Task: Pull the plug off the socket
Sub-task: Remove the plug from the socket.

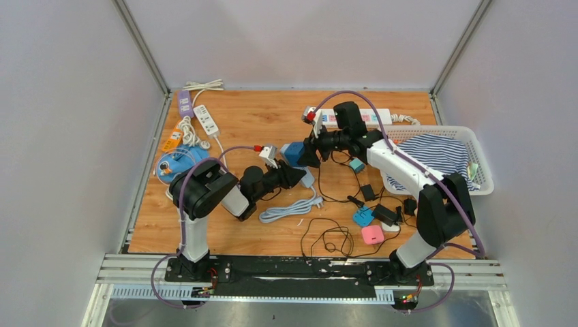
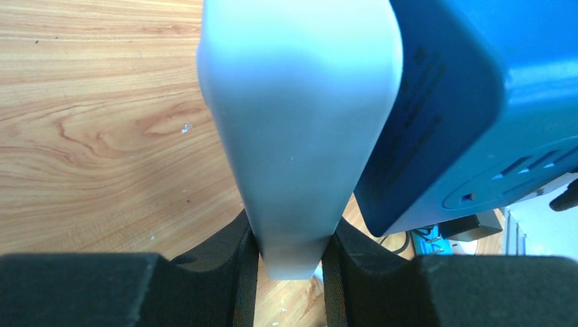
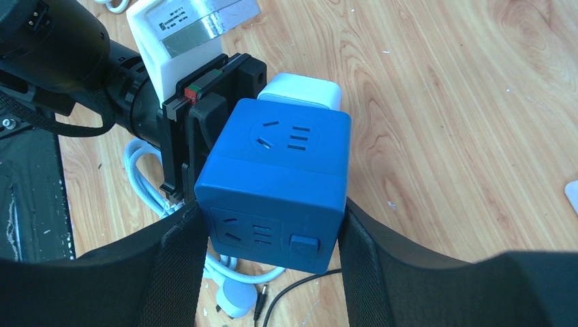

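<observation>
With the right pincer [image 3: 272,228] half-closed around the blue plastic cube socket [image 3: 272,180], held above the wooden surface [image 3: 450,102], and the left pincer [image 2: 292,240] clamping the pale blue rounded plastic socket strip seemingly attached to that cube's far face, pull straight away from the cube without twisting.
</observation>
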{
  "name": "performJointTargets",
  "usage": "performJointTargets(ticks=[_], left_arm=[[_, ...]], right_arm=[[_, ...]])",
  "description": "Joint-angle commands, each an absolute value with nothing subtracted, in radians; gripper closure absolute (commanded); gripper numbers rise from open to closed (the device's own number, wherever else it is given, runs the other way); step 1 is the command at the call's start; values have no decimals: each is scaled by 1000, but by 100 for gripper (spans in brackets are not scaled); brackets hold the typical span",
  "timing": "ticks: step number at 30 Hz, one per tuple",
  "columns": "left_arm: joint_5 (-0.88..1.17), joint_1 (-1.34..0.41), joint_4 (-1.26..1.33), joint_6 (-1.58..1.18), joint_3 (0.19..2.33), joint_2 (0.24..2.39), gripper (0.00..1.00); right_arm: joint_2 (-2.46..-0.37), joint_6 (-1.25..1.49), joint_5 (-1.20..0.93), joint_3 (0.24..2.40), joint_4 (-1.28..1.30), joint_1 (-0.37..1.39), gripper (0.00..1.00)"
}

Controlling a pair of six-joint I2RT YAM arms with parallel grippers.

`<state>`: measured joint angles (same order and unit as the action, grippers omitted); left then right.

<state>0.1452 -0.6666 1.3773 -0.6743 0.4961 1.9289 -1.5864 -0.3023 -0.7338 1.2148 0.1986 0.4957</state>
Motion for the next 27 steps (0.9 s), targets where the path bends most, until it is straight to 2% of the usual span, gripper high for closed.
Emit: performJointTargets(ticks=[1, 7, 15, 16, 19, 27], left_arm=[[196, -624, 1525, -702, 465, 1976, 100], [193, -623, 1497, -690, 478, 1975, 100], [207, -624, 1451, -704, 504, 1989, 100], [208, -626, 1449, -706, 507, 1991, 100], [214, -627, 1449, -710, 511, 1996, 100], [217, -629, 1449, -711, 511, 1996, 100]], right_arm=[[-1562, -265, -681, 1156, 249, 472, 100], [-1576, -265, -646, 1156, 239, 521, 100], [-1655, -283, -484, 1203, 264, 624, 98], [-1670, -286, -469, 1210, 270, 637, 82], [-1701, -297, -432, 1235, 290, 674, 63], [-1751, -282, -387, 1282, 312, 708, 29]])
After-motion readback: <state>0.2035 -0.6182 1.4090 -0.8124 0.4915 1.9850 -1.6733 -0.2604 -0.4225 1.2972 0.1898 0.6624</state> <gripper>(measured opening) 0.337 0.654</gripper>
